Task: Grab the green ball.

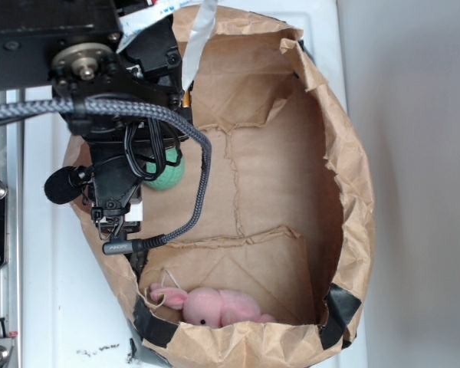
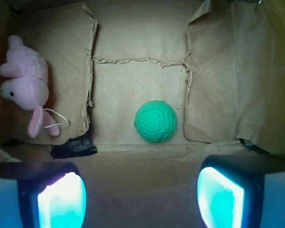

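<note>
- The green ball (image 2: 155,121) lies alone on the flat floor of the paper bag (image 2: 133,42), with bare paper all round it.
- The pink plush bunny (image 2: 23,83) lies well apart from the ball, against the bag wall.
- The gripper (image 2: 140,197) hangs above the ball, jaws spread (nothing between them).
- Crumpled bag walls ring the open floor where the ball lies.

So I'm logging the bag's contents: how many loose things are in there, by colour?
Green: 1, the green ball
Pink: 1, the pink plush bunny
Total: 2, both inside the brown paper bag
</note>
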Controlling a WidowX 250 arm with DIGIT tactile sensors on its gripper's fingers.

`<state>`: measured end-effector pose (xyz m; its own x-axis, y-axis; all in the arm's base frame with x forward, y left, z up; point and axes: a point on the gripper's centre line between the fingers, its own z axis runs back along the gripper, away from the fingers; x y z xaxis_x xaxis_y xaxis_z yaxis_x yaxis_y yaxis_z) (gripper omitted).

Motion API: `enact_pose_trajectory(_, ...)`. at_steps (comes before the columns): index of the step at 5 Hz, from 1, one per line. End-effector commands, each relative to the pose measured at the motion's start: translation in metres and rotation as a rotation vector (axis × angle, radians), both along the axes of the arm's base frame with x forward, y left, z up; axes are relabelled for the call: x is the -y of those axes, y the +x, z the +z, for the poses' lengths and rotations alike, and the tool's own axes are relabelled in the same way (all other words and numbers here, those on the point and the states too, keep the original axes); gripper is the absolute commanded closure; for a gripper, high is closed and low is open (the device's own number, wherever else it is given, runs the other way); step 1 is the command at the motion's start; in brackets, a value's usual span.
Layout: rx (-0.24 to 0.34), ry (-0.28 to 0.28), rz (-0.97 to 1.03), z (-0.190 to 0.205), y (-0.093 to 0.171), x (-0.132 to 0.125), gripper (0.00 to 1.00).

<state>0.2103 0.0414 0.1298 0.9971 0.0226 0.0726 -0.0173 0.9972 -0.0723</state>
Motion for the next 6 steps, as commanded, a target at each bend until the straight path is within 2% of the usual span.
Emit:
enact_pose_trajectory(1,0.042,0.013,0.037,0.008,0.001,-0.007,0.00)
enact_pose_trajectory(2,0.042,0.013,0.037,0.008,0.001,-0.007,0.00)
enact_pose_trajectory(3,0.064,0.028,0.075,-0.007,0.028,-0.009,0.00)
enact_pose_trajectory(5,0.079,0.057,0.090,-0.023,0.054,-0.009,0.00)
enact_pose_trajectory(6,0.089,0.073,0.068,-0.033,0.051,-0.009,0.00)
